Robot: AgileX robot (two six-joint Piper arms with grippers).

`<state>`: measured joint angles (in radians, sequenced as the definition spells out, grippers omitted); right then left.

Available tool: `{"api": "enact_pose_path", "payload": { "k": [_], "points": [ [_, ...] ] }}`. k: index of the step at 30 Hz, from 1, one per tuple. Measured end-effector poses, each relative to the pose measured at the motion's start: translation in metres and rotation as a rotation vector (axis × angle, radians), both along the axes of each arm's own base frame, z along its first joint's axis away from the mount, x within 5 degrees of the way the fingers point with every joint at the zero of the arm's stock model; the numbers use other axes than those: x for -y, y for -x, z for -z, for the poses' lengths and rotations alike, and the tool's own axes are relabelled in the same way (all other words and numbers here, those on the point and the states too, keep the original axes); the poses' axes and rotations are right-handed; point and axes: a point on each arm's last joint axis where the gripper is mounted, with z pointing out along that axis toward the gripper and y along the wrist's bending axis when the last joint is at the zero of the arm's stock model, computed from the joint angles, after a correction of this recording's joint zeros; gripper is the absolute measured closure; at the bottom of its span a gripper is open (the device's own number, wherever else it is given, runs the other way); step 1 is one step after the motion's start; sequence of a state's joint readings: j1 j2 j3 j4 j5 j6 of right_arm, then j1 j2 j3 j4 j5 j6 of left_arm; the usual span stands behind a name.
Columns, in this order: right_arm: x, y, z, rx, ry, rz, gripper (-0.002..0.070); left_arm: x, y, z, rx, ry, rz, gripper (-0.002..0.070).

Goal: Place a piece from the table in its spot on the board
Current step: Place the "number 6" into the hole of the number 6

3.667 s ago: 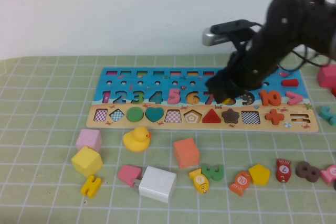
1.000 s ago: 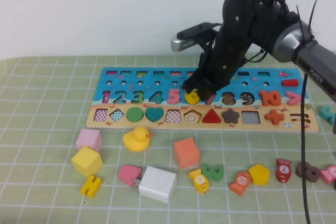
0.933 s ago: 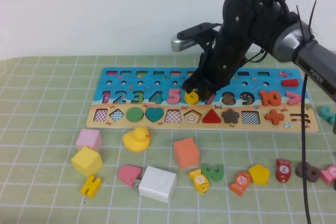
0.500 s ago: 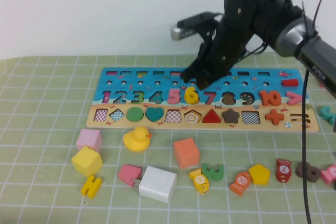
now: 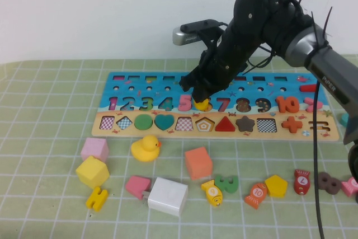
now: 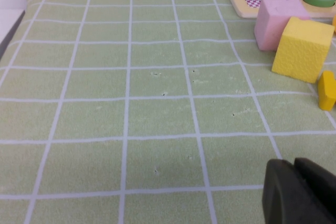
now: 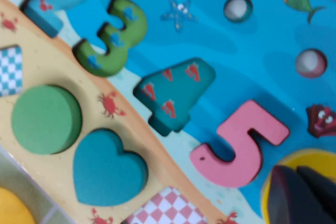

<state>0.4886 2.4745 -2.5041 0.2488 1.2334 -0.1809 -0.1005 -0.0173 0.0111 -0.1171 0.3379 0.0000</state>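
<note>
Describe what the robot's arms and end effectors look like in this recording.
The right arm is bulky and glossy black, turning to a grey metallic link with white lettering, thin black cables and zip ties along it, and a silver wrist camera. Its right end effector, over the board, has dark, matte fingers. The left end effector, over the table, shows the same dark fingers.

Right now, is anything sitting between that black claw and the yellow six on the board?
Nothing visible: the shut right gripper is down right over the yellow 6 lying on the board, beside the pink 5. The left gripper stays over bare table.
</note>
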Motion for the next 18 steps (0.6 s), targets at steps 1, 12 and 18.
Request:
{"api": "enact_pose_path", "payload": {
  "k": [1, 12, 18],
  "points": [
    [0.0, 0.0, 0.0, -0.001, -0.001, 0.0, 0.0676, 0.0, 0.0, 0.0, 0.0, 0.0, 0.0, 0.0677],
    [0.001, -0.001, -0.004, 0.018, 0.005, 0.0, 0.0676, 0.0, 0.0, 0.0, 0.0, 0.0, 0.0, 0.0677],
    [-0.005, 0.001, -0.022, 0.075, -0.027, -0.009, 0.0676, 0.0, 0.0, 0.0, 0.0, 0.0, 0.0, 0.0677]
  ]
}}
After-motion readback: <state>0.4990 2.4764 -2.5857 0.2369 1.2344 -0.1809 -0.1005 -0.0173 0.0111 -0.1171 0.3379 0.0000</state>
